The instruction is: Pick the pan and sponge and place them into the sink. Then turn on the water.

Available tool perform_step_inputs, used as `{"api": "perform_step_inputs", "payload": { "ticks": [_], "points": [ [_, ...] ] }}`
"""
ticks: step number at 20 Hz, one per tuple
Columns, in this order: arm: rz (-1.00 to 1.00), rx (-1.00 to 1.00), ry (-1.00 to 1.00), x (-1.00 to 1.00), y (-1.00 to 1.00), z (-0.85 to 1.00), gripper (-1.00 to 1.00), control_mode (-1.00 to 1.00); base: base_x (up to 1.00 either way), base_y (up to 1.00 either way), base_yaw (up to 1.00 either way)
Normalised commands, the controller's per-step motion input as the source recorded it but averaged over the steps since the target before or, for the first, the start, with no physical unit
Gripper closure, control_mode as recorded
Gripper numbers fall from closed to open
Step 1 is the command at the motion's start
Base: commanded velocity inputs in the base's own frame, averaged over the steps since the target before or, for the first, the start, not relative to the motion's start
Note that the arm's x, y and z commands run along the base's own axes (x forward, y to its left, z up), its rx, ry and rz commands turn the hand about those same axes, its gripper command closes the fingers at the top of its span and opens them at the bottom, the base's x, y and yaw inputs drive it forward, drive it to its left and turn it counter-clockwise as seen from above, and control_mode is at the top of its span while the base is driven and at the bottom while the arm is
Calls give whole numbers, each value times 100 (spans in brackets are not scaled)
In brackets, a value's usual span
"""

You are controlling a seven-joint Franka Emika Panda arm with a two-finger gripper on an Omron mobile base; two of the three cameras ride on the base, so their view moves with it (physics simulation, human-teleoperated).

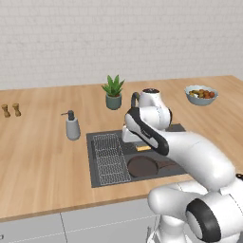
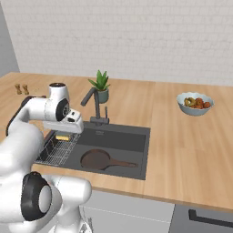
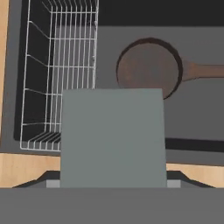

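A flat, matte grey-green square sponge (image 3: 113, 138) with a yellow underside sits clamped in the gripper (image 2: 63, 135), above the dark grey rectangular sink (image 2: 136, 136). Below, the round dark brown frying pan (image 3: 148, 69) lies on the basin floor beside the white wire-grid rack (image 3: 61, 65).

The sink (image 2: 136, 133) is recessed in the counter (image 2: 191, 141); the pan (image 2: 95, 159) lies in the basin, right of the wire rack (image 2: 54, 152); the sponge (image 2: 63, 137) is held above the rack side by the gripper (image 2: 63, 132); the faucet (image 2: 93, 105) is mounted behind the sink, with the plant (image 2: 101, 86) behind it; the soap dispenser (image 1: 72, 126) is placed left of the sink; the fruit bowl (image 2: 195, 103) is set well to the right.
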Motion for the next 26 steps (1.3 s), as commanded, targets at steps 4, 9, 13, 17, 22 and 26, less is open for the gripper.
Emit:
{"api": "perform_step_inputs", "payload": {
  "ticks": [4, 9, 13, 17, 22, 26],
  "points": [
    [0, 0, 0, 23, -100, 0, 100, -100, 0, 0, 0],
    [0, 0, 1, 34, -97, -4, 100, -100, 0, 0, 0],
    [0, 0, 0, 28, -70, -22, 100, -100, 0, 0, 0],
    [1, 0, 0, 30, -42, -51, 100, -100, 0, 0, 0],
    [6, 2, 1, 45, -1, -54, 100, -100, 0, 0, 0],
    [20, 9, 7, 49, -2, -24, 100, -100, 0, 0, 0]
  ]
}}
